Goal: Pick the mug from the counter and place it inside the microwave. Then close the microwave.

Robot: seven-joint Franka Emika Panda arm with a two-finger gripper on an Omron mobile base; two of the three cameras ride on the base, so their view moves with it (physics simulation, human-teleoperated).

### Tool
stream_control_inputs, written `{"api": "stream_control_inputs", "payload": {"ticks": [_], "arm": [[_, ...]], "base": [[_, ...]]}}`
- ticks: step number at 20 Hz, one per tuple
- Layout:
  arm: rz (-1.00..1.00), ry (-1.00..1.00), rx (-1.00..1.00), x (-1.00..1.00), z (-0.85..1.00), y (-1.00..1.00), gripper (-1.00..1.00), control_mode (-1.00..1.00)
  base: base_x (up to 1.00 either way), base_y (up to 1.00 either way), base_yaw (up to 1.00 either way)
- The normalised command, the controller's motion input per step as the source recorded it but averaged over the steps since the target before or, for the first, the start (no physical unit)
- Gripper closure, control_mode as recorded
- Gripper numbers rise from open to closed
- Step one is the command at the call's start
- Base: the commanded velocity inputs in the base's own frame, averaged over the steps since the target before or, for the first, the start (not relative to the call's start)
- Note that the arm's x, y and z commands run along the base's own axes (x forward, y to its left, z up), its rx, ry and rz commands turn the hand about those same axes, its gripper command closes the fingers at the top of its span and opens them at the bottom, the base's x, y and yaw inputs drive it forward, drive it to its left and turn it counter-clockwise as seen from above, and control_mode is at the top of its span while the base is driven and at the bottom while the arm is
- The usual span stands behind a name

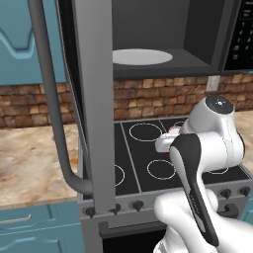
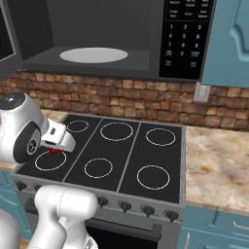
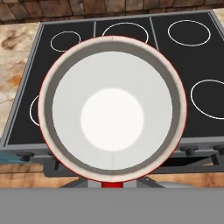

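The mug (image 3: pixel 112 111) looms right under the hand camera, white inside with a thin red rim, hanging over the front middle of the stovetop (image 3: pixel 192 65). My gripper (image 2: pixel 57 147) is shut on the mug, of which a red sliver (image 2: pixel 55 152) peeks out below the hand; the fingers are hidden. From the left base view, red of the mug (image 1: pixel 173 131) shows behind the hand. The microwave (image 2: pixel 187 34) hangs above the stove, its cavity open with the white round plate (image 2: pixel 94 54) bare. Its grey door (image 1: pixel 94 99) is swung wide toward me.
The door's long curved bar handle (image 1: pixel 49 99) reaches down in front of the left counter (image 1: pixel 34 163). More counter (image 2: pixel 219 155) lies right of the stove. A brick wall (image 2: pixel 126 97) with an outlet (image 2: pixel 201 92) runs behind. Teal cabinets (image 2: pixel 228 39) flank the microwave.
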Motion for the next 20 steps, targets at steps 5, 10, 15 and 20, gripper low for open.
{"api": "stream_control_inputs", "payload": {"ticks": [5,10,15,20], "arm": [[0.00,0.00,0.00,0.00,0.00,0.00,1.00,-1.00],[0.00,0.00,0.00,0.00,0.00,0.00,1.00,-1.00],[0.00,0.00,0.00,0.00,0.00,0.00,1.00,-1.00],[0.03,-0.02,0.00,0.00,0.00,0.00,1.00,-1.00]], "base": [[0.00,0.00,0.00],[0.00,0.00,0.00],[0.00,0.00,0.00],[0.00,0.00,0.00]]}}
